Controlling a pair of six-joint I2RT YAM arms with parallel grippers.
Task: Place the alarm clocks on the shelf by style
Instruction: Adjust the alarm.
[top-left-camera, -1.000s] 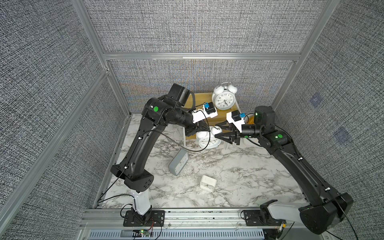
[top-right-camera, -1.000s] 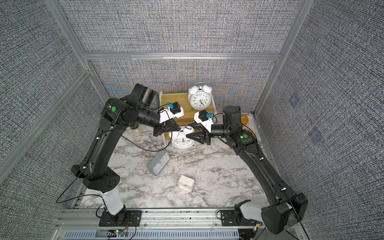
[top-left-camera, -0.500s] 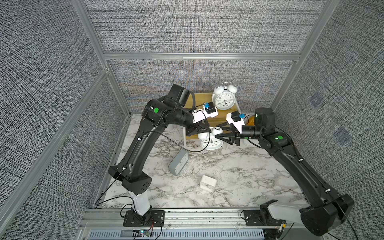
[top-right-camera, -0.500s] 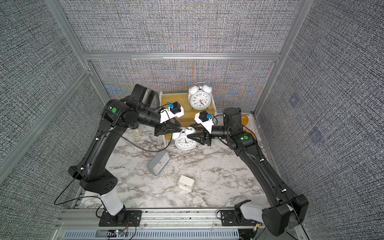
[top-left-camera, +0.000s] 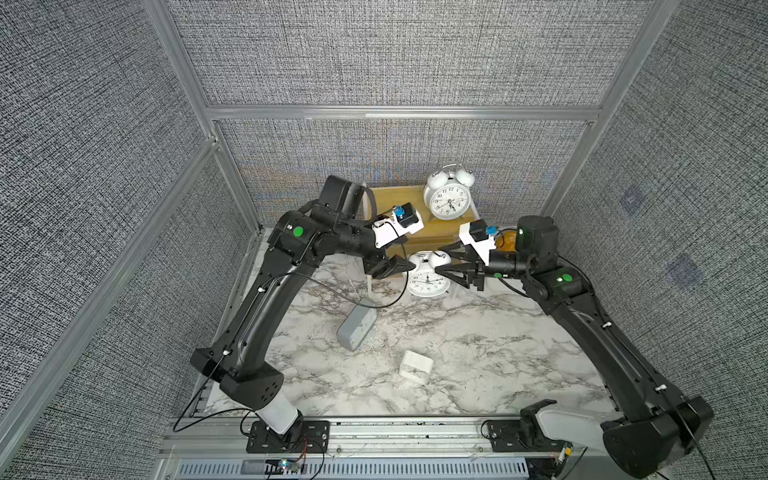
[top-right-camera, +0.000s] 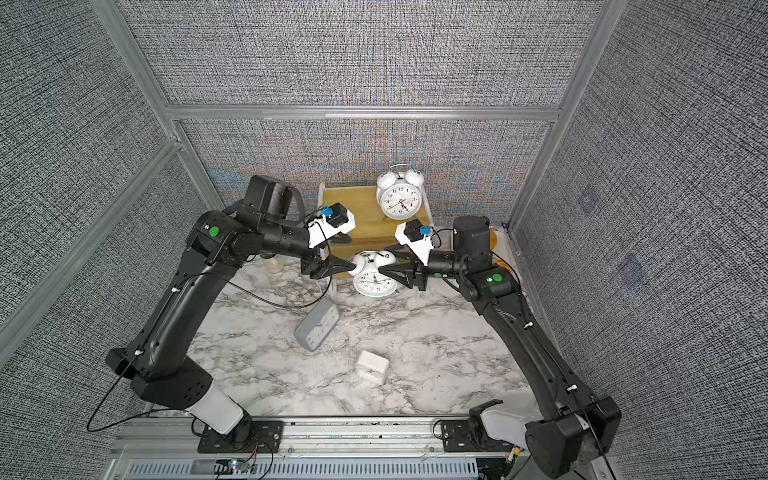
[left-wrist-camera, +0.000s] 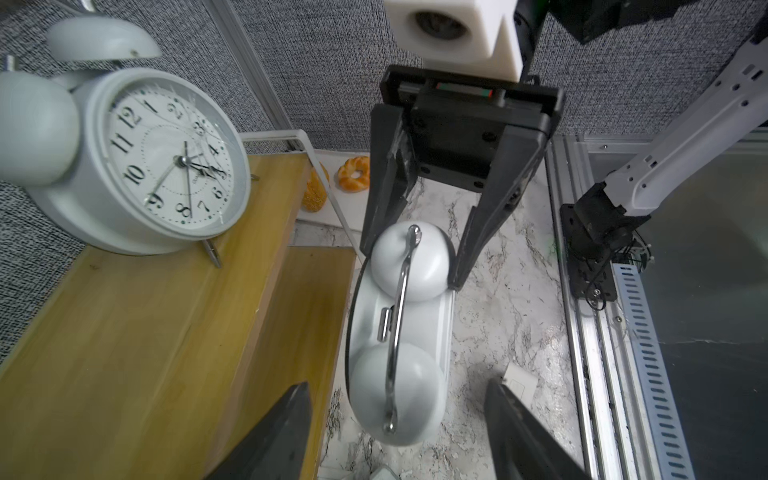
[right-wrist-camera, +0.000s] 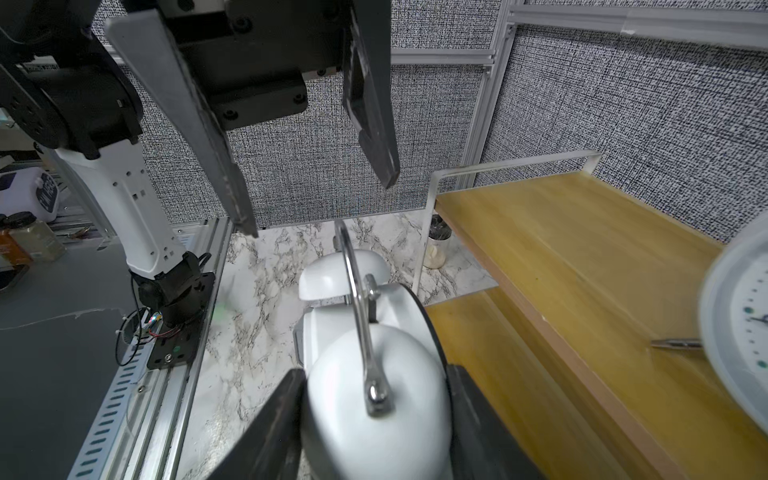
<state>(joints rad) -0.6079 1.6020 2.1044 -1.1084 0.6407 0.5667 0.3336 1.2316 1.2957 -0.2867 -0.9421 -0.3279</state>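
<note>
round white twin-bell alarm clock, mid-frame: clamped at one bell by right gripper | left gripper spread, clear | to be lifted slowly, level

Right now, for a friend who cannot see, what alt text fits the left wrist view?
A white twin-bell clock is held beside a yellow shelf, the right end effector shut on its far bell, the left end effector open on either side of its near bell. A second twin-bell clock stands on the shelf's top board.
</note>
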